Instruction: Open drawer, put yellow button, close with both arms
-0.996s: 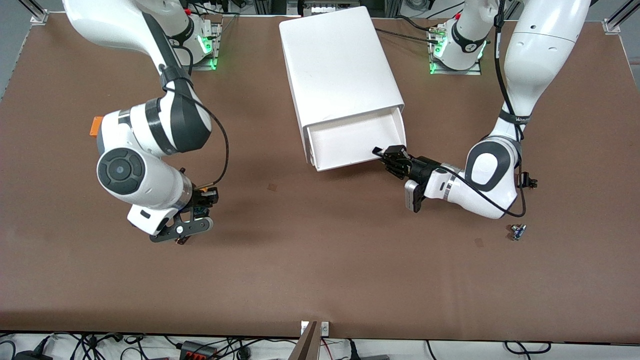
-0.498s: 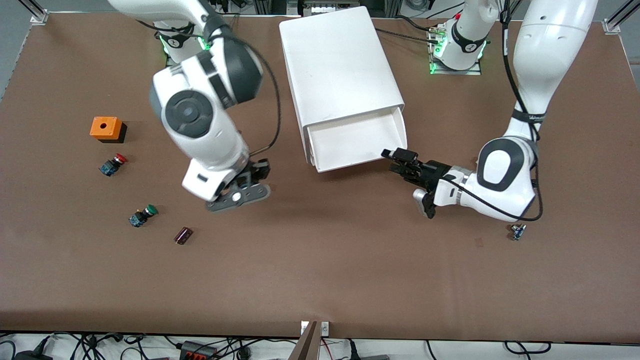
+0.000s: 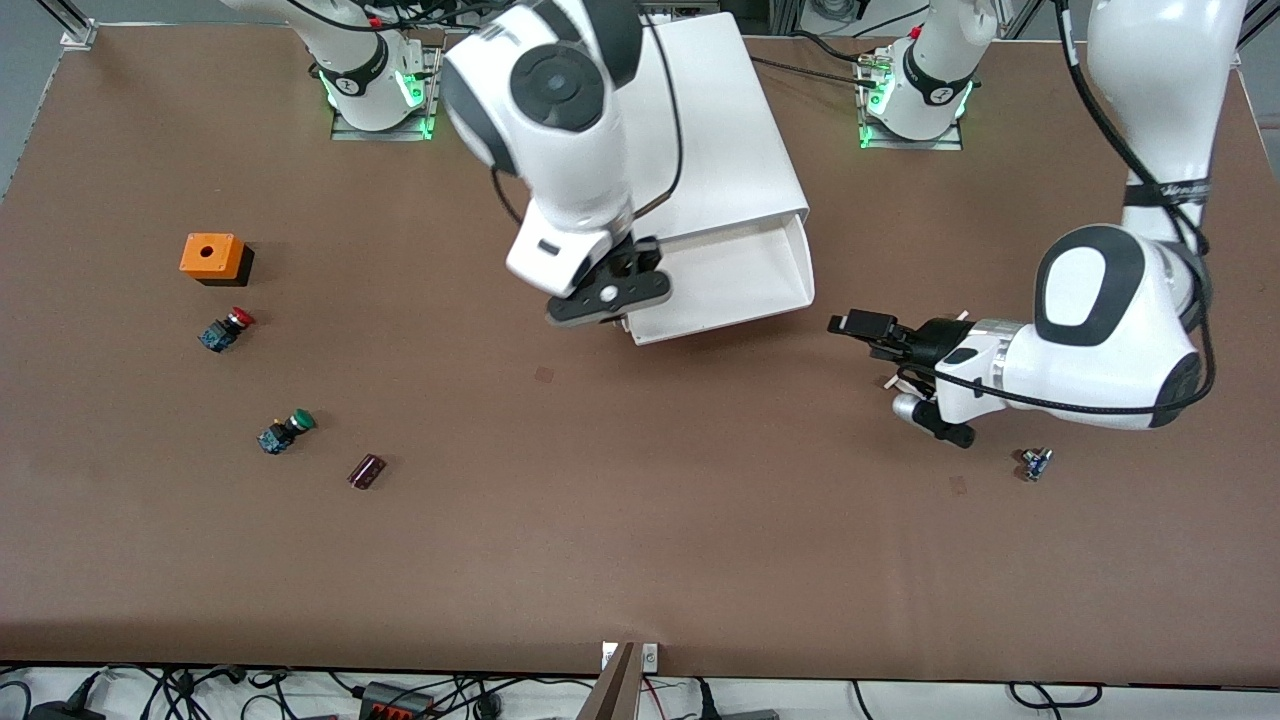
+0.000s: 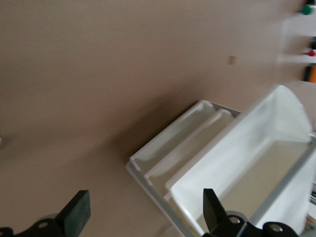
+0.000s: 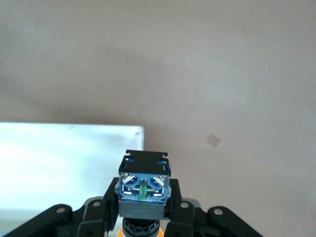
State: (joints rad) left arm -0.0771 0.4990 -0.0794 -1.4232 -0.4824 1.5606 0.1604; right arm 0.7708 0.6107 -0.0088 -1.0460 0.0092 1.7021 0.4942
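Observation:
The white cabinet (image 3: 700, 130) lies mid-table with its top drawer (image 3: 745, 275) pulled out and empty. My right gripper (image 3: 610, 290) hangs over the drawer's corner toward the right arm's end. In the right wrist view it (image 5: 143, 213) is shut on the yellow button (image 5: 143, 190), whose blue-and-black body shows with a sliver of orange cap below. The button is hidden in the front view. My left gripper (image 3: 862, 325) is open and empty, apart from the drawer toward the left arm's end. The left wrist view shows the gripper (image 4: 144, 212) facing the drawer (image 4: 256, 163).
Toward the right arm's end lie an orange box (image 3: 212, 257), a red-capped button (image 3: 226, 328), a green-capped button (image 3: 286, 430) and a small dark red part (image 3: 366, 470). A small blue part (image 3: 1036, 463) lies near the left arm's elbow.
My right arm has swung from the table near the green-capped button up to the drawer's corner, carrying the yellow button. My left gripper has backed away from the drawer's front.

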